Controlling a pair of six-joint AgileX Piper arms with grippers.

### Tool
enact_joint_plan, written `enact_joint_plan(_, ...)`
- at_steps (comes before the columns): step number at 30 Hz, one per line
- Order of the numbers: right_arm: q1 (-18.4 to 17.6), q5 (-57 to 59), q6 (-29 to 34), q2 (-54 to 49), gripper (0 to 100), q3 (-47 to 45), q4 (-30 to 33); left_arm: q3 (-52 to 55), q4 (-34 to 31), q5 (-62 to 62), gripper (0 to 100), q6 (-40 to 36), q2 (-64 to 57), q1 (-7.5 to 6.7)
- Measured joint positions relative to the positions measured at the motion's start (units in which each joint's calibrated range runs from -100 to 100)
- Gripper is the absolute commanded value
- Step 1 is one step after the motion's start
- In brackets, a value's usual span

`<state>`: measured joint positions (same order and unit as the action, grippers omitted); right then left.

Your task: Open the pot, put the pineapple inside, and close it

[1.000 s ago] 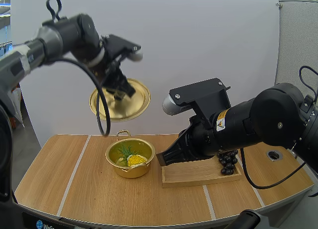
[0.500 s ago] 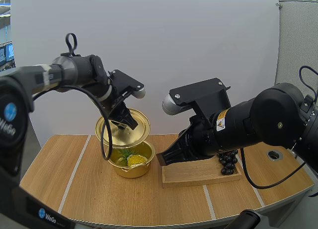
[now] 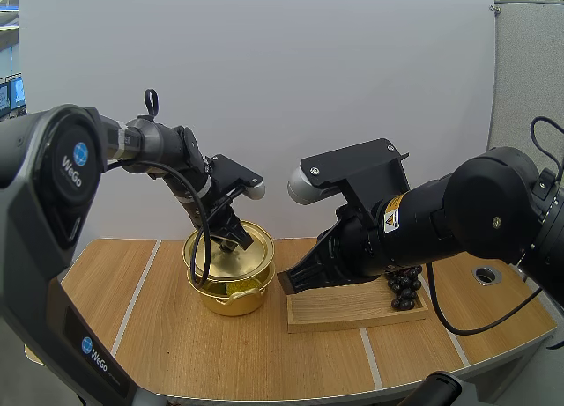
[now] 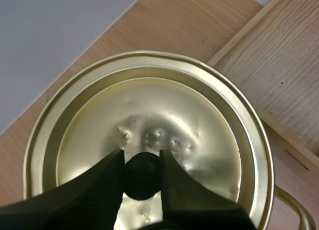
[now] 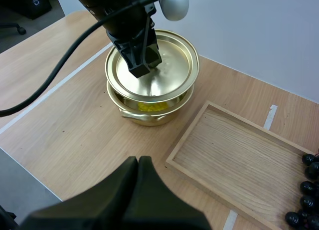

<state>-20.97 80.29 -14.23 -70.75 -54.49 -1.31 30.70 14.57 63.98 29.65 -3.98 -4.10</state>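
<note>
Since the left gripper (image 4: 142, 155), pinching the black knob (image 4: 143, 180), has lowered the round golden lid (image 4: 164, 110), the golden metal pot (image 3: 231, 298) is nearly closed.

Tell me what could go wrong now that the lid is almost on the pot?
The lid is not flat on the pot: a gap on one side shows the yellow pineapple. If the left gripper lets go of the knob now, the lid might slide off or stay crooked. Pushing down unevenly could also nudge the pot across the table.
</note>
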Motion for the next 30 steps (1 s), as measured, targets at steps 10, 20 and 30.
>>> enact_joint_plan(10,0.0,0.0,0.0,0.0,0,0.0,-0.4,0.0,0.0,0.2,0,0.6,4.9,0.00)
enact_joint_plan(20,0.0,0.0,0.0,0.0,0,0.0,-0.4,0.0,0.0,0.8,0,0.8,4.9,0.00)
enact_joint_plan(30,0.0,0.0,0.0,0.0,0,0.0,-0.4,0.0,0.1,2.2,46,0.8,4.9,0.00)
